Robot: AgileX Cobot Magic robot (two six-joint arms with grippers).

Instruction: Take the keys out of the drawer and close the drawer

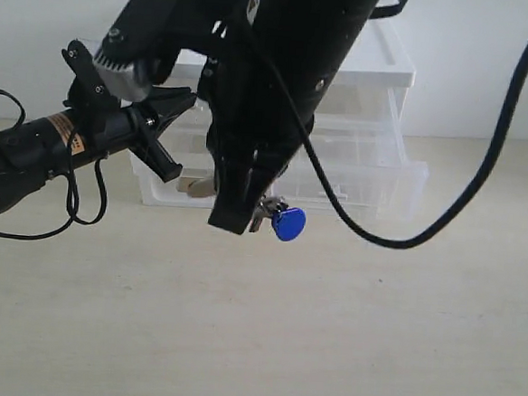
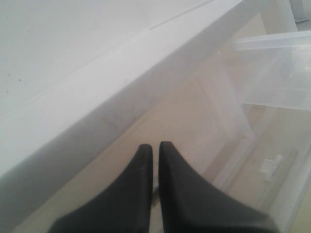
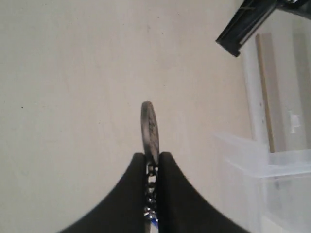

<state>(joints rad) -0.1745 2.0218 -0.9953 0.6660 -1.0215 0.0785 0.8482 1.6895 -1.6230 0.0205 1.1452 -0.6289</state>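
Note:
The keys (image 1: 280, 221) hang from my right gripper (image 1: 235, 216), which is shut on them and points down above the tabletop in front of the unit. The round blue fob (image 1: 288, 224) dangles beside the fingertips. In the right wrist view the oval silver tag (image 3: 149, 125) sticks out edge-on past the right gripper (image 3: 152, 156), with ring and chain pinched between the fingers. The translucent drawer (image 1: 377, 133) stands pulled out of the white unit; it also shows in the wrist views (image 2: 274, 73) (image 3: 265, 167). My left gripper (image 1: 169, 155) (image 2: 156, 145) is shut and empty beside the unit's top-left part.
The white drawer unit (image 1: 382, 66) stands at the back of the beige table (image 1: 255, 324). A full-width translucent drawer (image 1: 396, 191) lies below the top pair. A small tab handle (image 2: 271, 166) shows on a lower front. A black cable (image 1: 484, 168) hangs across the right.

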